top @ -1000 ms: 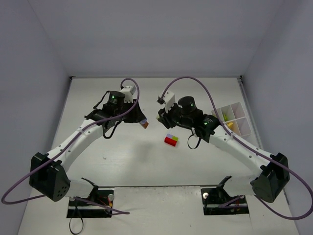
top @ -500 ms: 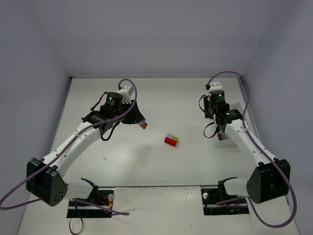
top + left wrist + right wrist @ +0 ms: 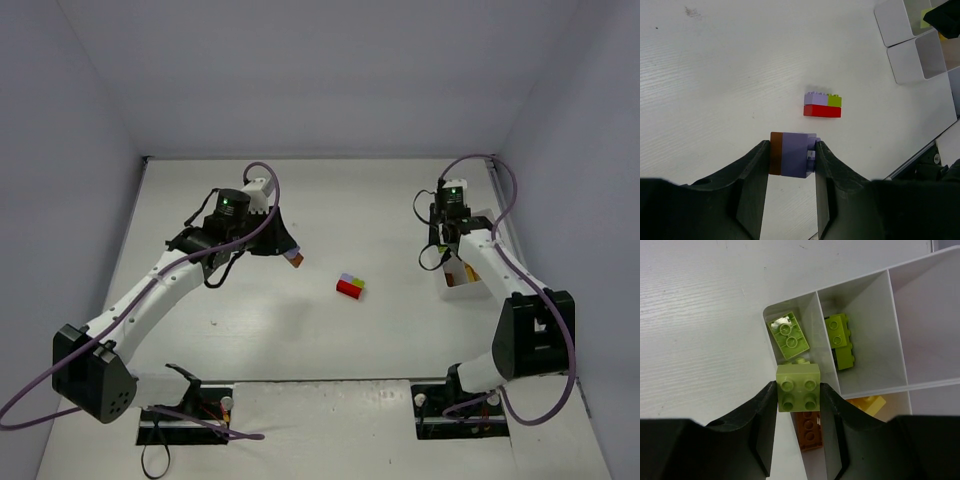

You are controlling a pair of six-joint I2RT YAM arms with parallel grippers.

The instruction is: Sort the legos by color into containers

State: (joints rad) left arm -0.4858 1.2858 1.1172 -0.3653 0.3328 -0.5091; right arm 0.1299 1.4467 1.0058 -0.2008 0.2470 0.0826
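My left gripper [image 3: 791, 155] is shut on a lavender-and-brown brick stack [image 3: 790, 154], held above the table; it shows in the top view [image 3: 294, 258]. A stack of red, lavender and lime bricks [image 3: 822, 105] lies on the table just beyond it, mid-table in the top view [image 3: 350, 287]. My right gripper [image 3: 798, 396] is shut on a lime green brick [image 3: 798, 387] above the white divided tray [image 3: 900, 320]. Lime bricks [image 3: 789, 334] [image 3: 841, 340] lie in two compartments; a brown brick [image 3: 809, 430] and a yellow one [image 3: 867, 404] lie in nearer ones.
The tray [image 3: 478, 262] sits at the table's right side, partly hidden by my right arm. Purple cables loop over both arms. Grey walls enclose the table on three sides.
My right arm swung from mid-table to the right and now holds the lime brick over the tray. My left gripper has stayed nearly still with its stack.
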